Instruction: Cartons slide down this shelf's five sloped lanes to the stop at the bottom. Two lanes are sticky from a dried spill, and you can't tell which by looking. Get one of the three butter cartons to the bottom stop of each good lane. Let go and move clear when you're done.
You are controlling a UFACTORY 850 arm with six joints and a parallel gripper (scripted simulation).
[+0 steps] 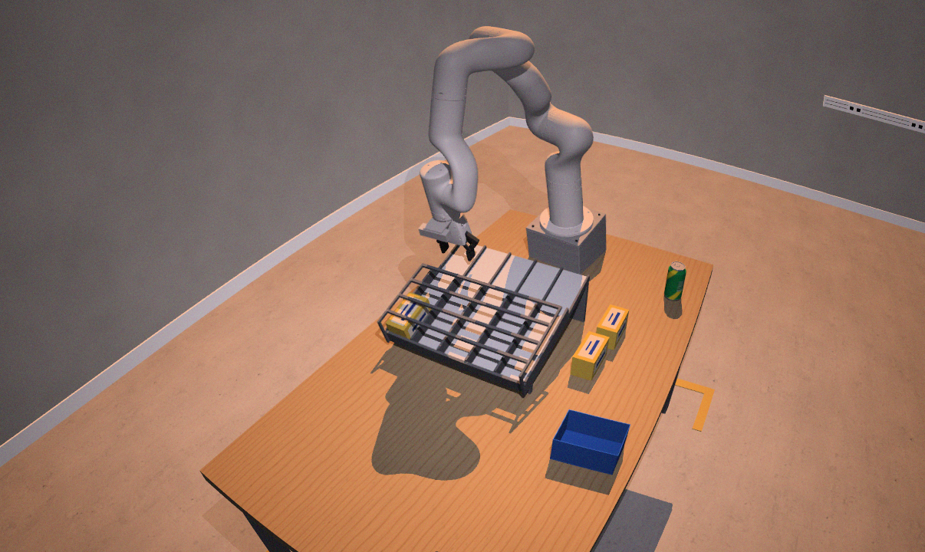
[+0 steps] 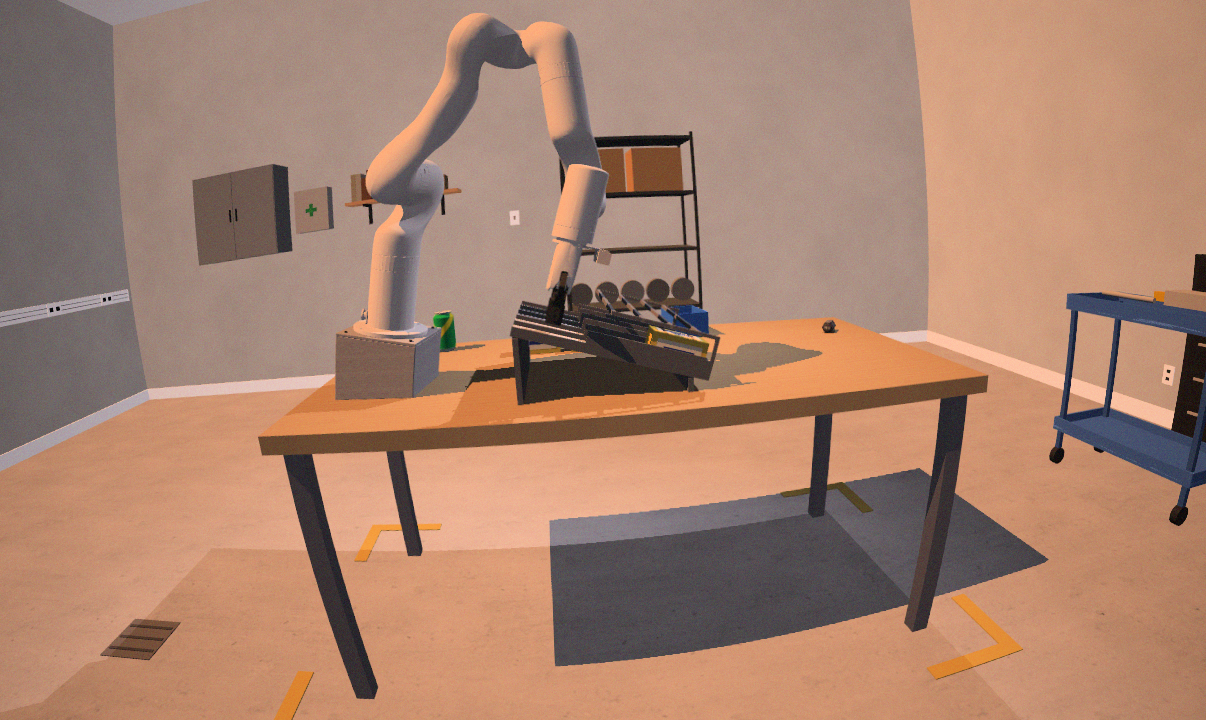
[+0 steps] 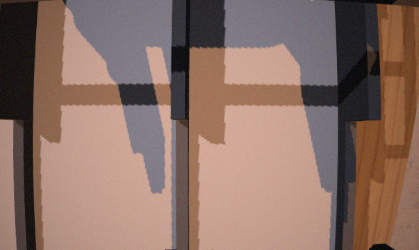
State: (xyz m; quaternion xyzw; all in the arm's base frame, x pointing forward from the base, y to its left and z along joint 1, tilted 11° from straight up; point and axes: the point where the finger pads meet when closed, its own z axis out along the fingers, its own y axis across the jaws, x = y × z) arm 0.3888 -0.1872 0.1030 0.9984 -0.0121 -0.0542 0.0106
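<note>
The dark five-lane shelf (image 1: 479,374) (image 2: 625,351) (image 3: 179,76) slopes down away from the robot base. One yellow butter carton (image 1: 409,314) (image 2: 676,339) lies in the far-left lane of the top view, at its lower end under the bars; the bars hide any gap to the stop. No carton shows in the other lanes. Two more butter cartons, a nearer one (image 1: 588,358) and a farther one (image 1: 613,325), stand on the table to the right of the shelf. My gripper (image 1: 457,250) (image 2: 555,313) is open and empty, just above the upper end of the far-left lane.
A blue open bin (image 1: 590,442) (image 2: 689,318) stands near the table's right edge in the top view. A green can (image 1: 674,281) (image 2: 445,330) stands farther back, beside the robot base (image 1: 566,240) (image 2: 383,362). Crossbars and raised rails cover the shelf's lower part.
</note>
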